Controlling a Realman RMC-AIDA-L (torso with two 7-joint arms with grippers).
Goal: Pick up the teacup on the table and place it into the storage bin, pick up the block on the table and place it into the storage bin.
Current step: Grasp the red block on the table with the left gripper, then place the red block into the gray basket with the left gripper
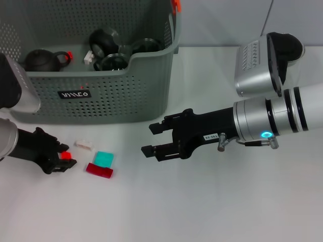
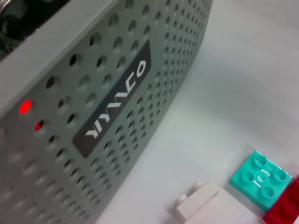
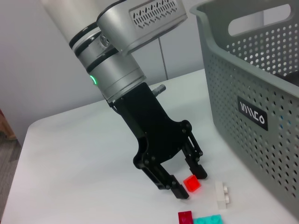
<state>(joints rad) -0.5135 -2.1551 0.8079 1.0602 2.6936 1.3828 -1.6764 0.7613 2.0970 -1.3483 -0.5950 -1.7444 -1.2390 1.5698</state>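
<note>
My left gripper (image 1: 66,157) is low over the table at the front left, shut on a small bright red block (image 1: 64,155). The right wrist view shows that gripper (image 3: 190,183) with the red block (image 3: 191,183) between its fingertips at table height. The grey-green storage bin (image 1: 101,101) stands behind it, label facing me. A dark teacup (image 1: 113,62) lies inside the bin beside a dark teapot (image 1: 43,59). No teacup shows on the table. My right gripper (image 1: 148,138) hovers open and empty in front of the bin's right corner.
Three loose blocks lie just right of the left gripper: white (image 1: 83,144), teal (image 1: 105,158) and dark red (image 1: 99,170). The left wrist view shows the bin wall (image 2: 117,70) close by, with the teal block (image 2: 260,178) and white block (image 2: 197,206).
</note>
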